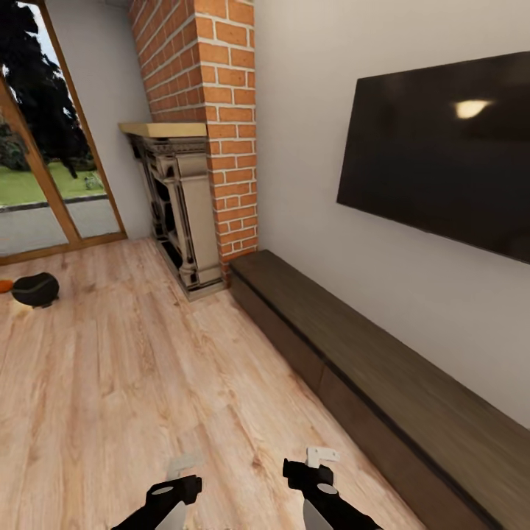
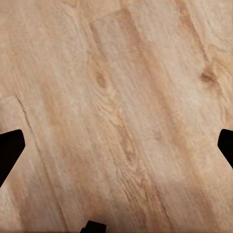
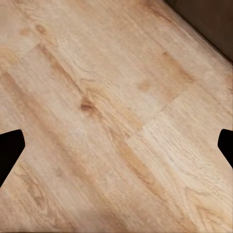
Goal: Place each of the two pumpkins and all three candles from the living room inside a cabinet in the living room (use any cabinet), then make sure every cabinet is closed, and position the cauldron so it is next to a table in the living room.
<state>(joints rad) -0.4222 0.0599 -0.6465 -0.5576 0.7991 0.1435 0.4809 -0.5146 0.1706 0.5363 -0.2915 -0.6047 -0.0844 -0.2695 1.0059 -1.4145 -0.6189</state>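
While both pincers, left gripper [image 2: 116, 145] and right gripper [image 3: 116, 145], hang spread and empty, better to roll slowly toward cauldron [image 1: 35, 289] and what seems a pumpkin [image 1: 4, 285] beside it.

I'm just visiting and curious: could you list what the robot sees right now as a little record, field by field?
Room: wooden plank floor, brick chimney, dark wall screen.
Cabinet: long low dark-brown wood unit along the wall, fronts closed.
Cauldron: small squat black pot on the floor near the window.
Pumpkin: small orange shape at the picture's edge, beside the pot.
Left gripper: open, empty.
Right gripper: open, empty.
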